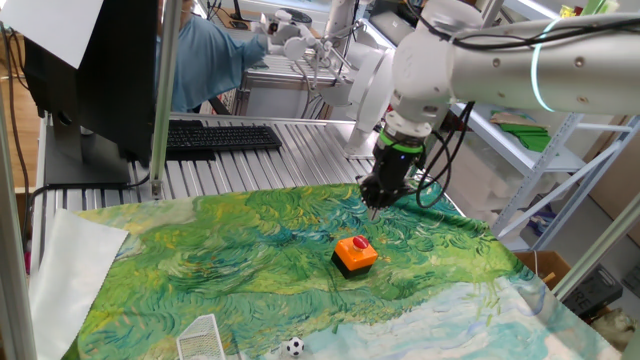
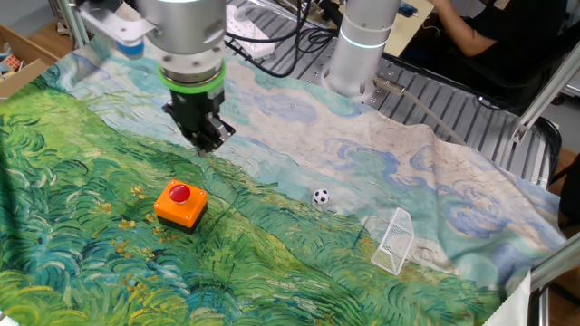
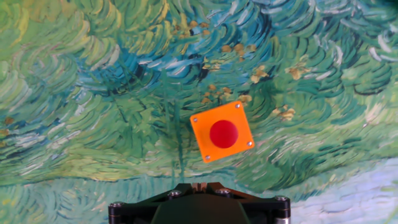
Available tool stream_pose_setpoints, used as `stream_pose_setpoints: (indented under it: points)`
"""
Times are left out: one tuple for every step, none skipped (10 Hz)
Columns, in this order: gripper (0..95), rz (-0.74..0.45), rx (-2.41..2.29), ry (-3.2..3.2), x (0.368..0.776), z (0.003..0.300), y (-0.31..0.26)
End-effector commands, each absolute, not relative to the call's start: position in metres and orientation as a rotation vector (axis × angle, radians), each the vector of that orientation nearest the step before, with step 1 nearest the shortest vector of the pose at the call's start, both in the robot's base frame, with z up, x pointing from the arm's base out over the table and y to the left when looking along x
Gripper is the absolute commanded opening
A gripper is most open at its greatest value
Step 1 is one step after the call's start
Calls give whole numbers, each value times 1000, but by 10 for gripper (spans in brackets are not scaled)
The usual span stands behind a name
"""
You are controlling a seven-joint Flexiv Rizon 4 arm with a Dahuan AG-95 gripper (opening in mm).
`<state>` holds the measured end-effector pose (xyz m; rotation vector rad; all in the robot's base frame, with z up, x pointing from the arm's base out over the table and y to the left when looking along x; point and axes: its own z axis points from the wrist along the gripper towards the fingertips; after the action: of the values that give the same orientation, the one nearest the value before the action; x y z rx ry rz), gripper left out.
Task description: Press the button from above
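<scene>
The button (image 1: 355, 253) is an orange square box with a round red cap, standing on the painted cloth (image 1: 200, 260). It also shows in the other fixed view (image 2: 179, 203) and in the hand view (image 3: 222, 132), where it lies just ahead of the fingers. My gripper (image 1: 373, 206) hangs above the cloth, a little behind the button and off to its side, not touching it. In the other fixed view the gripper (image 2: 207, 145) points straight down. In the hand view its fingertips (image 3: 199, 185) meet at the bottom edge with nothing between them.
A small toy football (image 2: 320, 196) and a small white goal net (image 2: 395, 240) lie on the cloth to one side of the button. A black keyboard (image 1: 220, 138) and a monitor stand beyond the cloth. The arm's base (image 2: 361, 50) is at the table's back edge.
</scene>
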<state>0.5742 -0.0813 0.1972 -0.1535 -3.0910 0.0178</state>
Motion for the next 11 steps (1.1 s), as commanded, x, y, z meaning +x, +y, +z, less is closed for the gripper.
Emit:
stream_pose_setpoints:
  points:
    - [0,19,-138,-3097,573,195,-87]
    - [0,19,-128,-3097,573,195,-91]
    - [0,18,-114,-3098,573,195,-95]
    - [0,17,-97,-3099,575,195,-100]
    - [0,17,-85,-3099,577,193,-103]
    - [0,17,-88,-3101,580,189,-103]
    - [0,18,-94,-3103,582,185,-102]
    - [0,18,-99,-3104,584,182,-102]
    - [0,17,-97,-3104,586,179,-104]
    - [0,14,-80,-3104,589,176,-109]
    - [0,12,-71,-3104,590,173,-113]
